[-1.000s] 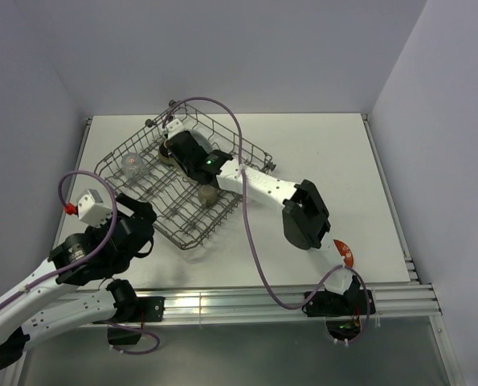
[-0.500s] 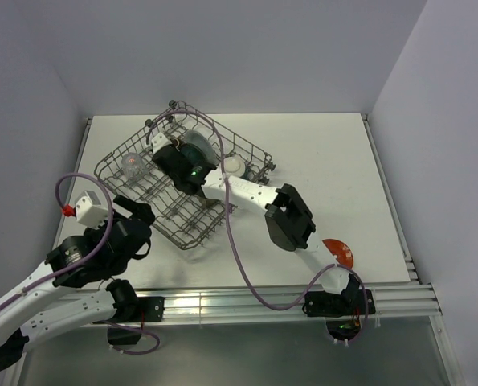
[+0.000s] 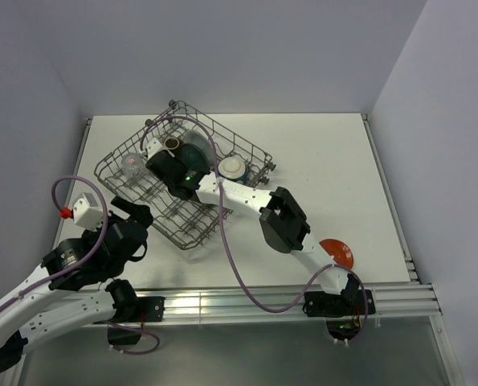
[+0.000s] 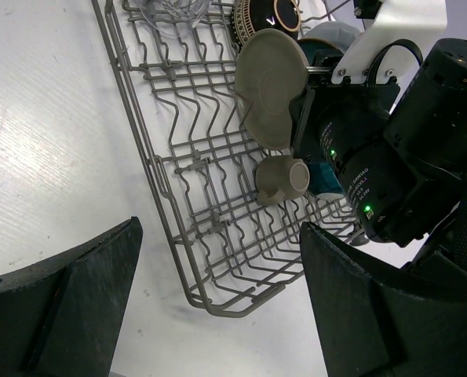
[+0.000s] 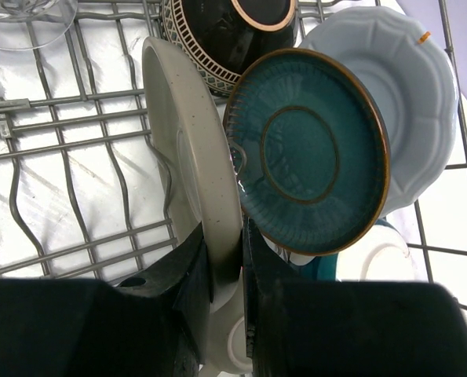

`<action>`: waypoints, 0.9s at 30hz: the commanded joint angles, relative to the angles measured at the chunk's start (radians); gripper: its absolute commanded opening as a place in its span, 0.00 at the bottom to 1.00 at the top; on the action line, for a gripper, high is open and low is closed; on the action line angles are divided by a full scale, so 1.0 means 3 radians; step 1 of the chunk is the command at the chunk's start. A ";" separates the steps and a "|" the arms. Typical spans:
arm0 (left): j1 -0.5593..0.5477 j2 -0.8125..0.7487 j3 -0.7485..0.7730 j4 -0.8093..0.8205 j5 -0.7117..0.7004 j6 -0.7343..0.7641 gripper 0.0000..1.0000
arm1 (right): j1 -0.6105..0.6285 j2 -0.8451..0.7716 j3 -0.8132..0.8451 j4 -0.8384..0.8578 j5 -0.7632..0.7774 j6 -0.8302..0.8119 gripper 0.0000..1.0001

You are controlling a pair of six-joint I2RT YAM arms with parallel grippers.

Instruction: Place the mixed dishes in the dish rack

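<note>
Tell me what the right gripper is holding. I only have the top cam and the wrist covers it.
Observer: The right gripper is shut on the rim of a cream plate, held on edge over the dish rack.
Operator: Anything close to that plate?
Observer: A dark teal dish stands on edge right beside it. They overlap in the right wrist view, so I can't tell if they touch.
Operator: Left gripper state?
Observer: The left gripper is open and empty, by the rack's corner.
</note>
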 commanded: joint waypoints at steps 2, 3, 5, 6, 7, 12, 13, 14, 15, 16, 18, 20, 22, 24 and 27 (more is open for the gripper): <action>0.0007 -0.0038 -0.0023 0.0013 0.0006 0.0054 0.87 | 0.0023 -0.0056 0.0174 0.0105 0.0052 0.0146 0.02; 0.0007 -0.0038 -0.0023 0.0018 0.0012 0.0059 0.87 | 0.0023 -0.0061 0.0164 0.0090 0.0047 0.0162 0.12; 0.0002 -0.0033 -0.0028 0.0034 0.0027 0.0080 0.87 | 0.0018 -0.0071 0.0149 0.0085 0.0052 0.0198 0.26; 0.0007 -0.0028 -0.0028 0.0044 0.0042 0.0085 0.87 | 0.0012 -0.0071 0.0144 0.0070 0.0057 0.0218 0.30; 0.0007 -0.0028 -0.0023 0.0044 0.0047 0.0085 0.87 | 0.0007 -0.0076 0.0144 0.0059 0.0052 0.0254 0.33; 0.0007 -0.0028 -0.0033 0.0064 0.0088 0.0105 0.87 | -0.0028 -0.0112 0.0123 0.0008 0.0011 0.0356 0.51; 0.0007 -0.0028 -0.0033 0.0069 0.0104 0.0110 0.87 | -0.0029 -0.0127 0.0113 0.0003 0.0021 0.0366 0.54; 0.0007 -0.0028 -0.0033 0.0085 0.0114 0.0121 0.87 | -0.0034 -0.0132 0.0113 0.0003 0.0026 0.0372 0.56; 0.0007 -0.0023 -0.0033 0.0090 0.0119 0.0131 0.87 | -0.0034 -0.0143 0.0103 -0.0002 0.0052 0.0372 0.57; 0.0007 -0.0023 -0.0033 0.0100 0.0129 0.0136 0.87 | -0.0039 -0.0158 0.0103 0.0003 0.0072 0.0377 0.58; 0.0007 -0.0013 -0.0028 0.0120 0.0145 0.0156 0.87 | -0.0039 -0.0158 0.0128 -0.0028 0.0118 0.0382 0.61; 0.0002 0.0007 -0.0013 0.0136 0.0175 0.0182 0.86 | -0.0049 -0.0199 0.0113 -0.0033 0.0154 0.0382 0.63; 0.0007 0.0018 -0.0013 0.0187 0.0201 0.0212 0.86 | -0.0044 -0.0285 0.0052 -0.0023 0.0190 0.0392 0.64; 0.0007 0.0043 -0.0023 0.0289 0.0252 0.0279 0.86 | -0.0044 -0.0408 -0.0040 0.0003 0.0246 0.0407 0.66; 0.0007 0.0110 -0.0038 0.0437 0.0359 0.0432 0.85 | -0.0044 -0.0577 -0.0183 0.0028 0.0424 0.0428 0.68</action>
